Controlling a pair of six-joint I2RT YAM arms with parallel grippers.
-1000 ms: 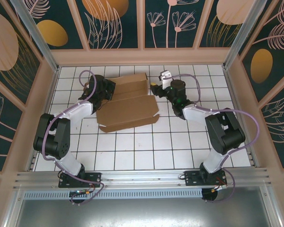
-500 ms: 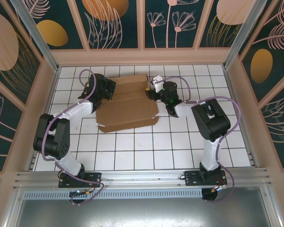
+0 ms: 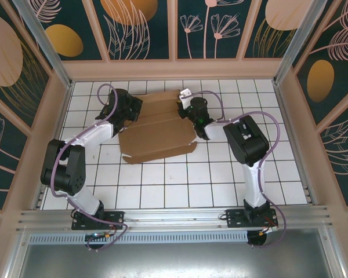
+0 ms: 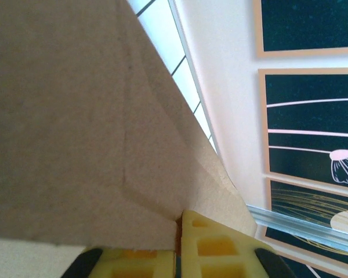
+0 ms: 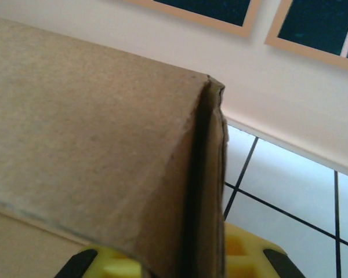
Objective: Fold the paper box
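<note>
I have open tiled bench (image 3: pixel 191 179) across the near half, between the arm bases and the paper box (image 3: pixel 156 136), and a gripper passes freely there. The box lies toward the back, blocked on its left end by the left gripper (image 3: pixel 134 114) and on its right end by the right gripper (image 3: pixel 182 110). Behind it, a narrow strip of tiles runs along the back wall (image 3: pixel 174 69). The right arm's elbow (image 3: pixel 246 142) looms over the right-hand tiles.
</note>
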